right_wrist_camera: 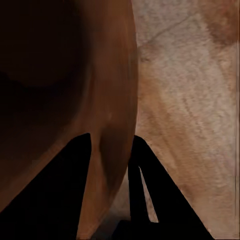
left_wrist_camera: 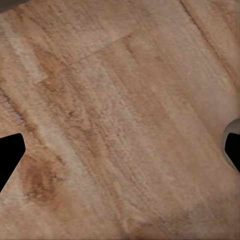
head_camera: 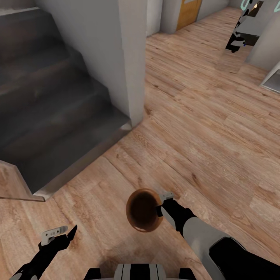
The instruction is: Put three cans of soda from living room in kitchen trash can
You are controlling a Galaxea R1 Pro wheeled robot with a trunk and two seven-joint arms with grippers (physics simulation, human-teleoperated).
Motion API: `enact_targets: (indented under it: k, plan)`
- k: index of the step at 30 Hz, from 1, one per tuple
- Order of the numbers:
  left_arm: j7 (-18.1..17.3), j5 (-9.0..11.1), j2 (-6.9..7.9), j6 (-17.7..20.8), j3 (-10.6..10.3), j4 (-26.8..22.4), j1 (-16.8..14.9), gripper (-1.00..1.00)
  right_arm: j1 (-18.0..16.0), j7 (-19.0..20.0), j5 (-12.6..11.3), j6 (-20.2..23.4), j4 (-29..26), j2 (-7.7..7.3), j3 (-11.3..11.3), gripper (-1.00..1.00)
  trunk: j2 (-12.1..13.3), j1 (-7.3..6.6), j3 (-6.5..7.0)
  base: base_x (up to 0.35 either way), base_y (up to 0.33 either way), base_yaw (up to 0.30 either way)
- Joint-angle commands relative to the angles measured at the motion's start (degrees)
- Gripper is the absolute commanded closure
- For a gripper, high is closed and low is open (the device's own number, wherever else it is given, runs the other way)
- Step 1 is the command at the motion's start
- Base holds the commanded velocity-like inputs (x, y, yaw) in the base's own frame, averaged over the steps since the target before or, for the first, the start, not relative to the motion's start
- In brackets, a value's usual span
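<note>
The tash can (head_camera: 142, 210), a glossy copper-brown bin with a dark brown inside, hangs just above the wood floor in front of my body, its mouth facing the head camera. My right gripper (head_camera: 162, 202) is shut on its rim at the bin's right side. In the right wrist view one finger lies inside and one outside the curved wall of the tash can (right_wrist_camera: 115, 100), where my right gripper (right_wrist_camera: 107, 165) pinches it. My left gripper (head_camera: 62, 234) hangs open and empty low on the left, over bare planks (left_wrist_camera: 120, 150). The soda cans are out of view.
I stand in a hallway on light wood planks (head_camera: 202, 128). A dark grey staircase (head_camera: 50, 97) fills the left, ending at a white wall corner (head_camera: 132, 58). Far ahead are an orange-wood door (head_camera: 188, 13) and a black-and-white object (head_camera: 237, 35). Open floor runs ahead to the right.
</note>
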Motion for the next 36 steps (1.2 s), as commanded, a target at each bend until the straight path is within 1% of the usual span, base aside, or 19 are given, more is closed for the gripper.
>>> enact_targets:
  k: [1,36]
  plan:
    - [0.0,0.0,0.00,0.0,0.0,0.0,0.0,-1.00,0.0,0.0,-0.4,-0.1,0.0,0.00,0.1,1.00,0.0,0.01,0.00,0.000,-0.002,0.000]
    - [0.1,0.0,0.00,0.0,-0.1,0.0,0.0,-1.00,0.0,0.1,-0.4,-0.2,0.0,0.04,0.2,1.00,0.0,0.01,0.00,0.000,0.000,0.000]
